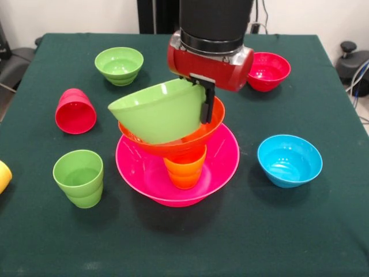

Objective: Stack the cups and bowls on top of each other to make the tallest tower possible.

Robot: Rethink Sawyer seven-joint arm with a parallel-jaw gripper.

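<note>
The black gripper (205, 104) clasps the tilted large glossy green plastic bowl's (158, 111) rim; below, a large orange plastic bowl (214, 123) rests on an orange plastic cup (184, 169) in the very large pink plastic bowl (222, 158).

I work in what looks like a robotics lab or test room: my table (323, 242) is draped in a plain dark green cloth and set against a bare pale wall (69, 14). Loose cables (358, 78) hang at the far right beside a black knobbed fixture (348, 46), and my black pedestal (157, 16) stands at the far side.
</note>
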